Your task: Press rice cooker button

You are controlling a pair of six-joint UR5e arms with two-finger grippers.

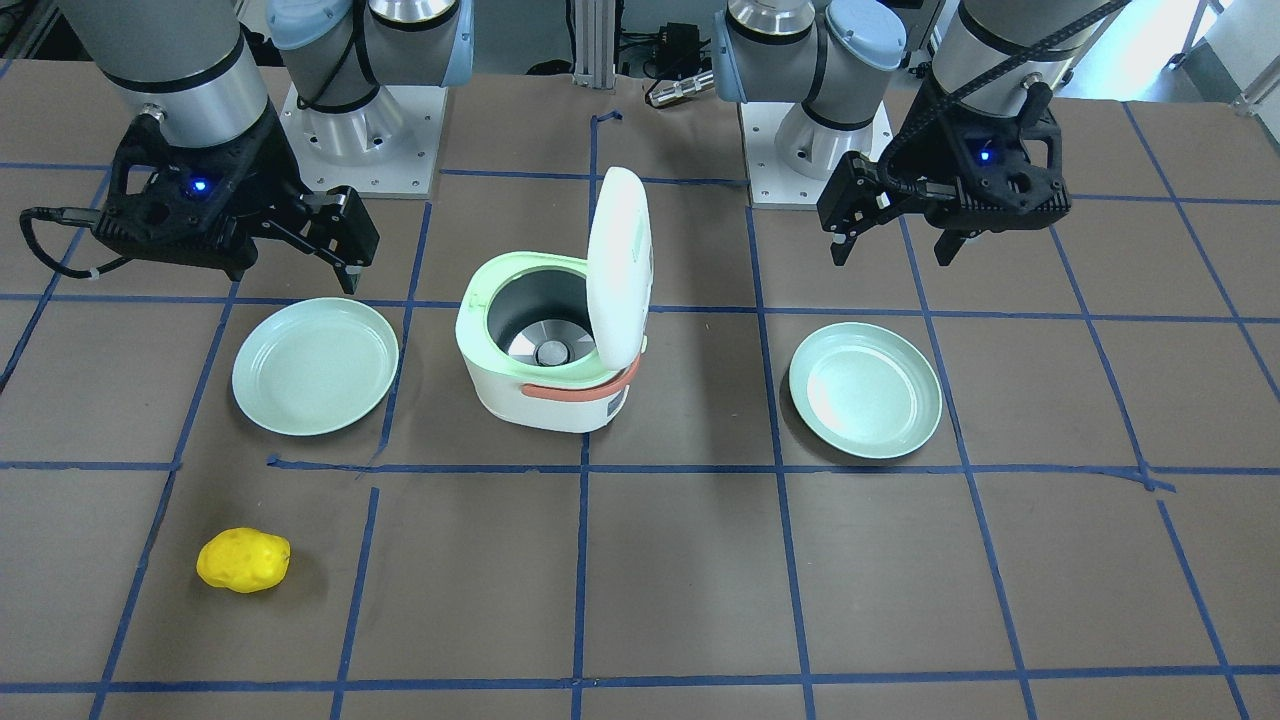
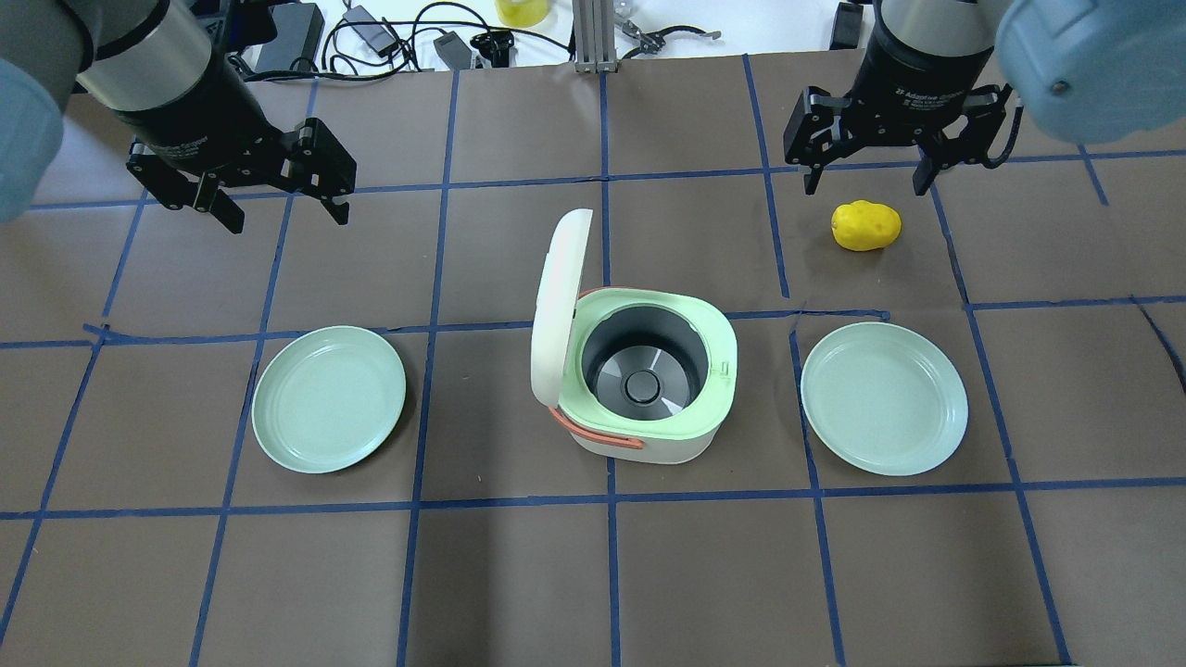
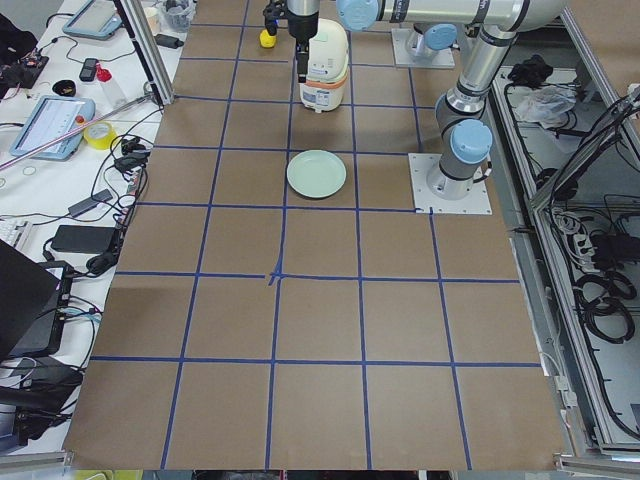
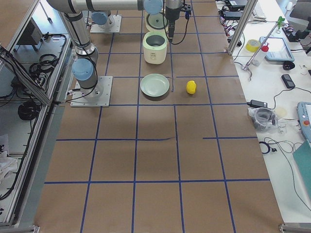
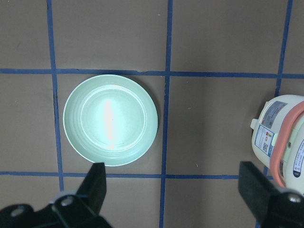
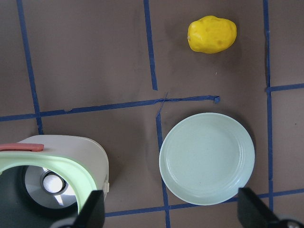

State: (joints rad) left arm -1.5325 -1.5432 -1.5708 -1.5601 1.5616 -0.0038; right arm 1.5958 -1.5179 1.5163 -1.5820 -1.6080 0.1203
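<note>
The white rice cooker (image 2: 649,443) with a pale green rim and an orange handle stands mid-table, its lid (image 2: 556,296) open and upright, the pot empty. It also shows in the front view (image 1: 545,385). A small tab (image 2: 721,369) sits on its rim; I cannot make out a button clearly. My left gripper (image 2: 285,219) is open and empty, high above the table to the cooker's left; it also shows in the front view (image 1: 890,255). My right gripper (image 2: 866,185) is open and empty, high to the cooker's right; it also shows in the front view (image 1: 295,272).
A pale green plate (image 2: 329,398) lies left of the cooker and another (image 2: 883,398) right of it. A yellow potato (image 2: 866,225) lies beyond the right plate, also in the right wrist view (image 6: 212,34). Blue tape lines grid the brown table.
</note>
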